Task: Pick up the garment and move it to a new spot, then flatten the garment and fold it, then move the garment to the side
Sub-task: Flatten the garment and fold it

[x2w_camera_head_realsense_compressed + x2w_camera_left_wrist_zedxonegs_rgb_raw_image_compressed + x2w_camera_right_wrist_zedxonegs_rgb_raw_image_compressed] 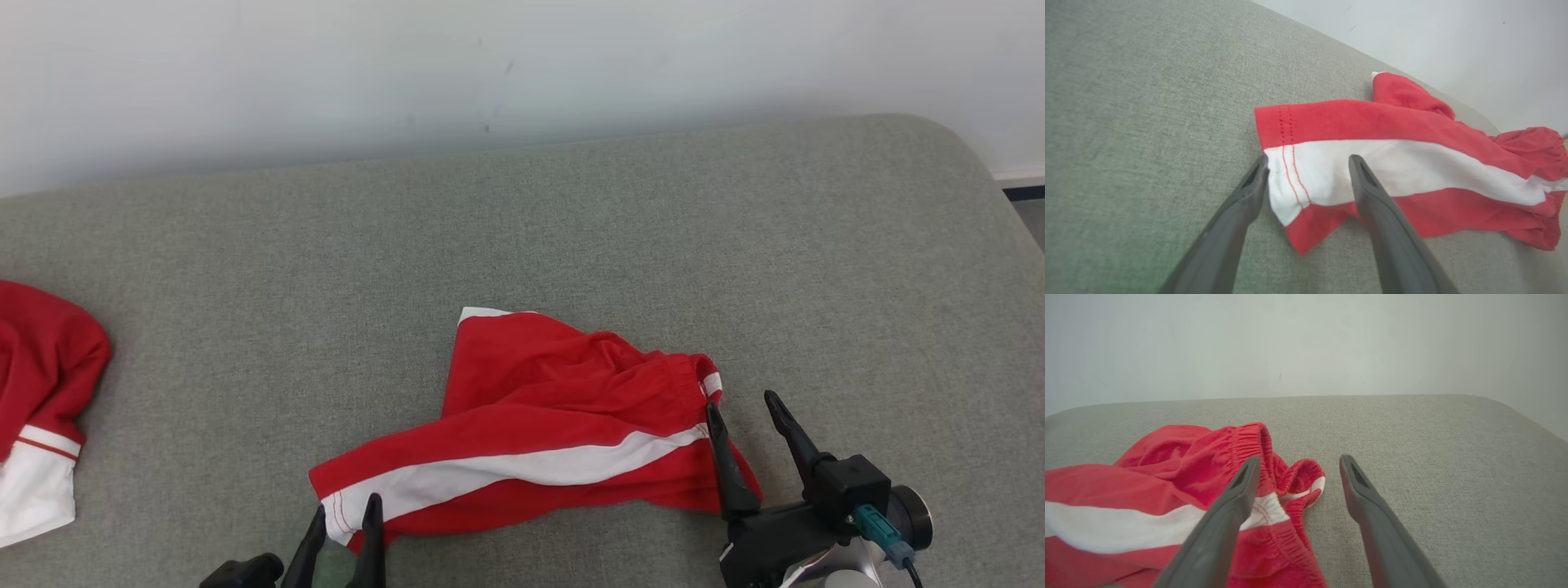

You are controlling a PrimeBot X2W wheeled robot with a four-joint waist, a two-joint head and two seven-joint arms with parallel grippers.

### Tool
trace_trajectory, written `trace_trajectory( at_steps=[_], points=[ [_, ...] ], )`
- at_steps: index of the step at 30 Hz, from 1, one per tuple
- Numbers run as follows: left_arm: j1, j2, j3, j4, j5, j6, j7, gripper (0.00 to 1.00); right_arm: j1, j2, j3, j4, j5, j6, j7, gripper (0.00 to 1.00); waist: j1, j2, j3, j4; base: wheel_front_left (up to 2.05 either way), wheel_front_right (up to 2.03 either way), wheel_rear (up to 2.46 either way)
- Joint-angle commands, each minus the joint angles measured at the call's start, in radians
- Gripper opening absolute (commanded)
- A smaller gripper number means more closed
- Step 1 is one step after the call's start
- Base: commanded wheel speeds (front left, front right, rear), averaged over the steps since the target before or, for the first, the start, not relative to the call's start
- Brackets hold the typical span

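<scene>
Straddles the garment's [555, 408] striped hem corner with the left gripper [346, 510], jaws spread wide, nothing clamped. Sets the right gripper [743, 404] just as wide and empty, with the waistband end under its inner finger. Probably posted at opposite ends to lift and stretch. Reaches low over the grey cushion [571, 229], fingers nearly level.

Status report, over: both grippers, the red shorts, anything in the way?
Left gripper open, at the leg hem. Right gripper open, at the waistband. Red shorts crumpled on grey cushion. Second red garment far left, apart.
</scene>
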Motion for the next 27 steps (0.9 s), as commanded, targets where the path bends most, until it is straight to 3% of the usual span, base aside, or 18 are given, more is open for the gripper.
trace_trajectory(
  at_steps=[1,4,7,9,12,14,16,18,27],
  points=[
    [-0.011,0.001,0.002,-0.01,0.011,-0.001,-0.003,1.0,-0.008,0.002,0.002,0.001,0.003,-0.002,0.0,1.0,-0.0001,0.0,0.002,-0.001,0.0,0.0,0.0],
    [-0.01,0.001,0.002,-0.015,0.011,-0.001,-0.003,0.98,-0.013,0.002,0.001,0.002,0.008,-0.002,0.0,1.0,-0.0001,0.0,0.004,-0.001,0.0,0.0,0.0],
    [-0.008,0.001,0.0,-0.017,0.007,-0.001,-0.003,0.58,-0.013,0.003,-0.001,0.001,0.011,-0.002,0.0,1.0,-0.0001,0.0,0.006,-0.001,0.0,0.0,0.0],
    [-0.007,0.001,-0.001,-0.015,0.005,-0.002,-0.003,0.62,-0.014,0.003,-0.003,0.0,0.013,-0.002,0.0,1.0,-0.0001,0.0,0.009,0.0,0.0,0.0,0.0],
    [-0.008,0.001,0.0,-0.013,0.002,-0.002,-0.003,0.45,-0.014,0.003,-0.004,-0.001,0.015,-0.002,0.0,1.0,-0.0001,0.0,0.012,0.001,0.0,0.0,0.0],
    [-0.009,0.001,0.0,-0.012,0.003,-0.002,-0.003,0.42,-0.015,0.003,-0.004,0.0,0.016,-0.002,0.0,1.0,-0.0001,0.0,0.013,0.001,0.0,0.0,0.0],
    [-0.014,0.001,0.004,-0.015,0.007,-0.002,-0.003,0.16,-0.016,0.003,-0.005,0.0,0.018,-0.002,0.0,1.0,-0.0001,0.0,0.014,0.003,0.0,0.0,0.0],
    [-0.016,0.001,0.007,-0.02,0.015,-0.002,-0.003,0.0,-0.017,0.003,-0.007,0.0,0.018,-0.002,0.0,1.0,-0.0001,0.0,0.015,0.005,0.0,0.0,0.0],
    [0.006,0.001,0.027,-0.043,0.055,0.0,-0.003,0.0,0.002,0.004,0.021,0.002,0.031,-0.002,0.0,1.0,-0.0001,0.0,-0.001,0.02,0.0,0.0,0.0]
  ],
)
